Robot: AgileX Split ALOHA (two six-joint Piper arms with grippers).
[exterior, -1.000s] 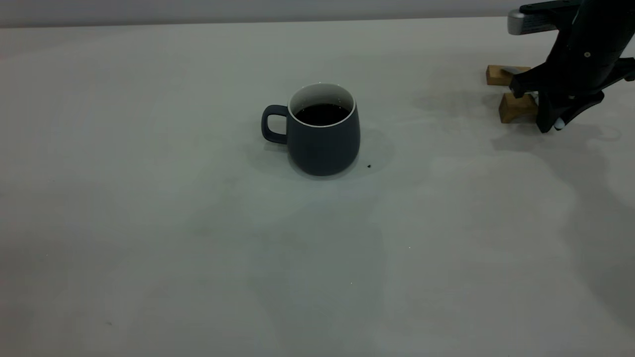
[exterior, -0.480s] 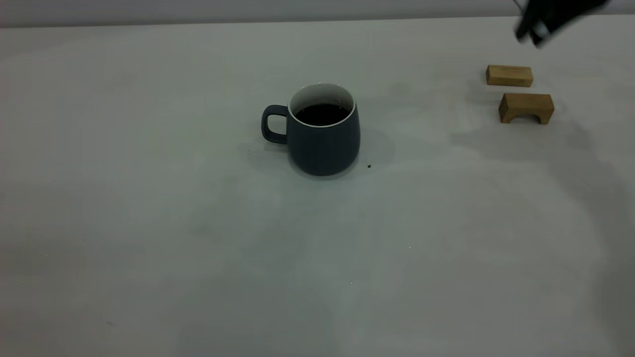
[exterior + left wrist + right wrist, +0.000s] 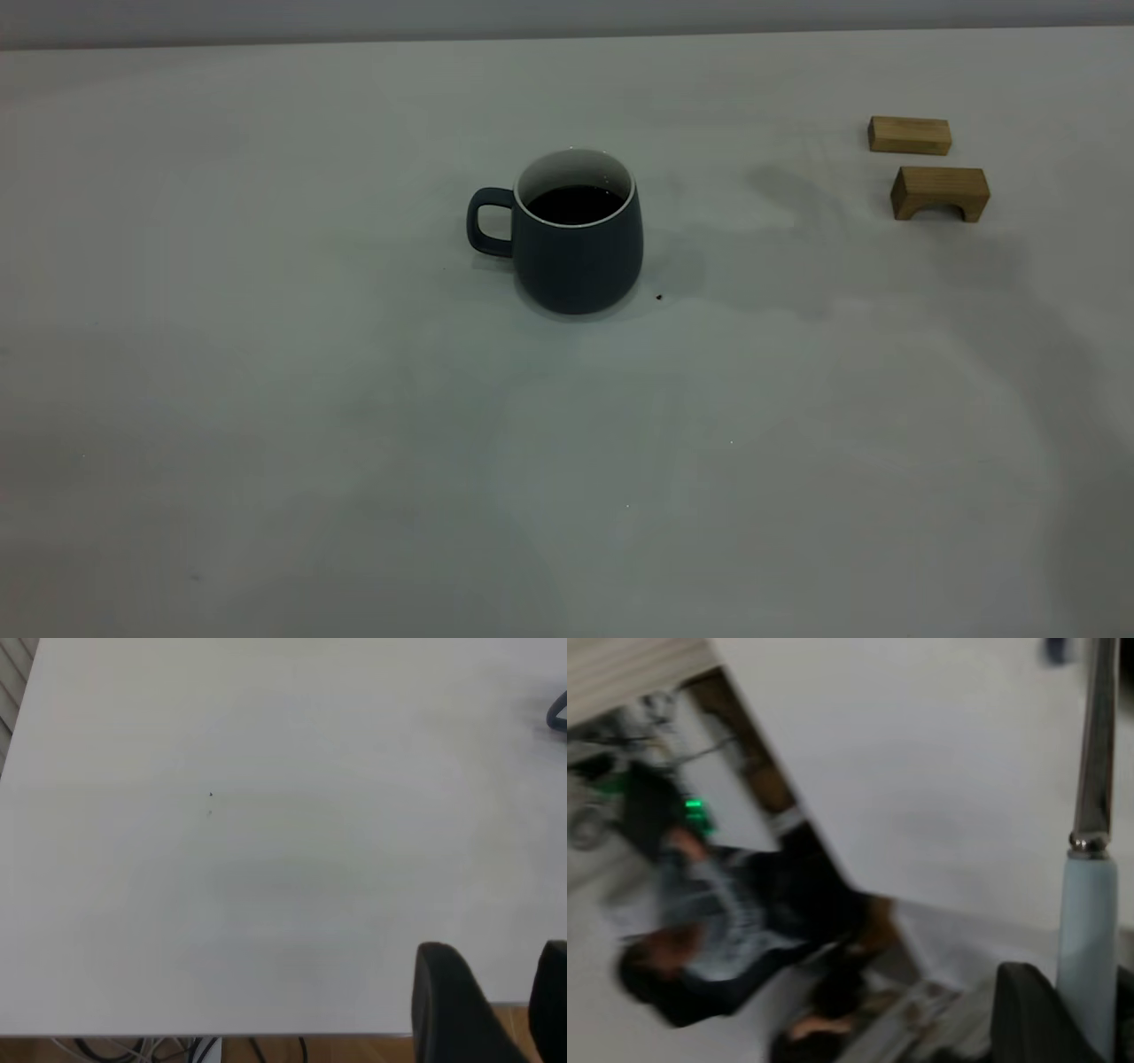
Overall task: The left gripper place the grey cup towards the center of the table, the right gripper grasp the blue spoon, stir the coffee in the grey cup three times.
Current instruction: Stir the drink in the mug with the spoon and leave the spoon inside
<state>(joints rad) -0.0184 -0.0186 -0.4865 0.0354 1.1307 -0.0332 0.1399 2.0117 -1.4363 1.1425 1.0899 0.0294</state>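
While the grey cup (image 3: 577,232) stands alone, right gripper (image 3: 1090,1010) fingers clamp the blue spoon (image 3: 1090,930).

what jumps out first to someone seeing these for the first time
The grey cup stands alone mid-table, full of dark coffee, its handle toward the left arm's side. Two wooden blocks sit at the far right. The right wrist view shows the blue spoon held in the right hand.
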